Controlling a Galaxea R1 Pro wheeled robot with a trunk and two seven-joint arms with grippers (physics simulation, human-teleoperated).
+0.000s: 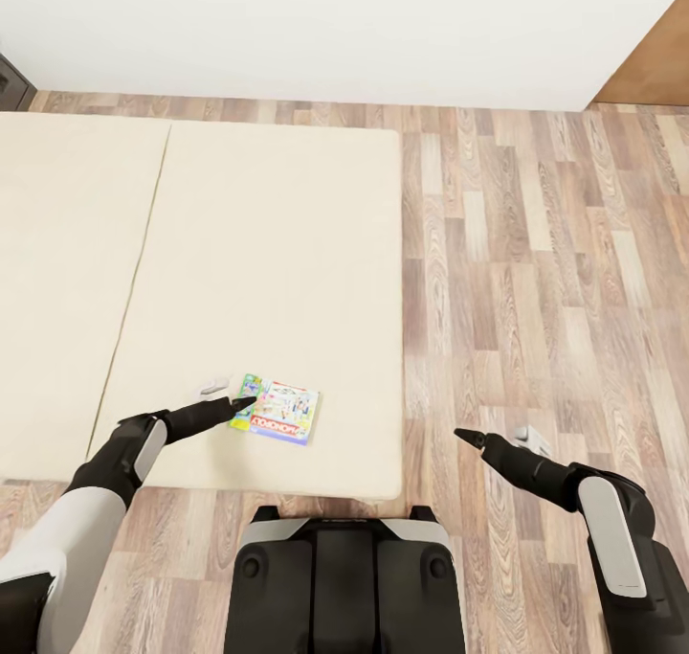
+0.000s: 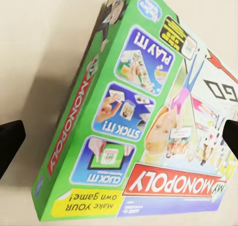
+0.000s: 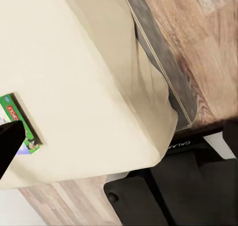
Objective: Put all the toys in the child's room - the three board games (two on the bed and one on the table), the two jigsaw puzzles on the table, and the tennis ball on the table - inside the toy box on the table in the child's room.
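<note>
The flat green-edged "My Monopoly" board game box (image 1: 277, 411) is lying face up on the cream fabric bed (image 1: 239, 252), near its front edge, at roughly eleven o'clock from the robot's dark base (image 1: 340, 577). The left gripper (image 1: 230, 397) is reaching in from the nine o'clock side of the box, its dark fingertips hovering above the box's left part. In the left wrist view the box (image 2: 144, 121) is sitting below the two dark fingertips (image 2: 11, 141), which are standing spread wide and not pressing on it. The right gripper (image 1: 493, 440) is hanging over the wood-plank floor (image 1: 536, 281) at about two o'clock, well apart from the box; its fingers appear spread with nothing between them.

Risks, as judged: the box is lying flat on soft bedding, so closing fingers could skate over the lid or push it away rather than grip. A corner-only hold could let it pivot and drop.
</note>
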